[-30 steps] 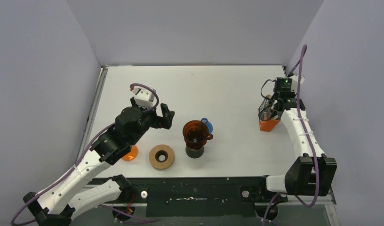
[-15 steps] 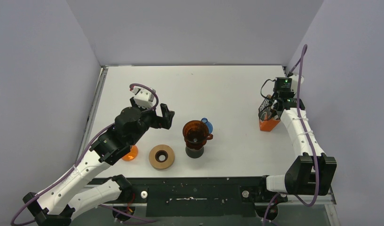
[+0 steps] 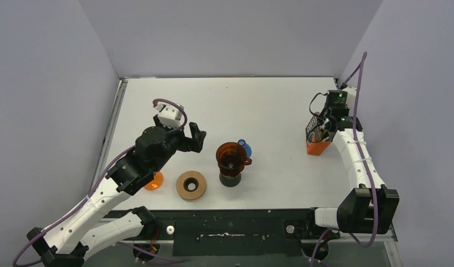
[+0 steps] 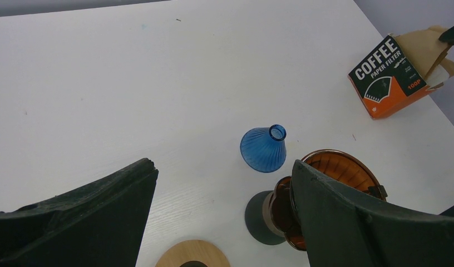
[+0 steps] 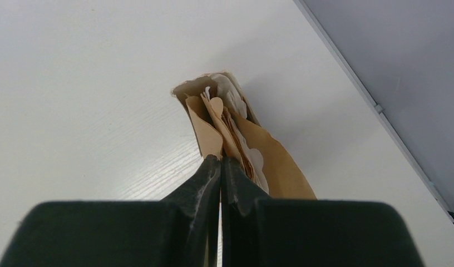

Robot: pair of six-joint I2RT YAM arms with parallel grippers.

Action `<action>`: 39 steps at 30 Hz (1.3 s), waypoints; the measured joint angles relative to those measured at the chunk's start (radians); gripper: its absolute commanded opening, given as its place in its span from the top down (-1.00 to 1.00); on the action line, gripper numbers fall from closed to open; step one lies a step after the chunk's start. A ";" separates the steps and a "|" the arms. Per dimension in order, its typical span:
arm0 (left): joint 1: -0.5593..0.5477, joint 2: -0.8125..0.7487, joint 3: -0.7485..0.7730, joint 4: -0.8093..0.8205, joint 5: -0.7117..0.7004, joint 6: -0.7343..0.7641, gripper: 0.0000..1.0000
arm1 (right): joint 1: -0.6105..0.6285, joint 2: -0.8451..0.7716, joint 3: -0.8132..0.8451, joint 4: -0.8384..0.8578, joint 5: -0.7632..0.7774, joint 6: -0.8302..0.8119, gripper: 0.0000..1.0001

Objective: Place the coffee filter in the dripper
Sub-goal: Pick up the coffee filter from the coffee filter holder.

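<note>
Light, limp paper: easily creased or torn, so best taken by the top edge, one sheet alone. Pinched there now, probably a single filter point(image 5: 205, 127), between right fingers point(image 5: 198, 186) pressed together, inside the box point(image 3: 317, 147) among the stack. Nothing inside the dripper point(image 3: 231, 157) yet. Left fingers point(image 4: 91, 214) spread wide, holding nothing.

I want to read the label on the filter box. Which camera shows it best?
The left wrist view: the filter box faces the camera, its lettering legible. The top view shows it small, partly under the right pincer. The right wrist view shows only its open end and paper filters, no label.
</note>
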 measured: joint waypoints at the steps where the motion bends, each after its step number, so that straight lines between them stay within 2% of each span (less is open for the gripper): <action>1: 0.000 0.000 0.000 0.000 0.000 0.000 -0.78 | 0.000 -0.005 0.003 -0.001 -0.002 0.000 1.00; 20: 0.000 0.000 0.000 0.000 -0.014 0.000 -0.79 | 0.001 -0.118 0.146 -0.005 -0.123 -0.004 1.00; 34: -0.002 0.001 0.000 -0.002 -0.016 -0.022 -0.87 | 0.021 -0.188 0.162 0.094 -0.444 -0.008 1.00; 39: -0.002 0.007 0.000 0.000 0.016 -0.042 -0.93 | 0.076 -0.189 0.161 0.188 -0.575 -0.008 1.00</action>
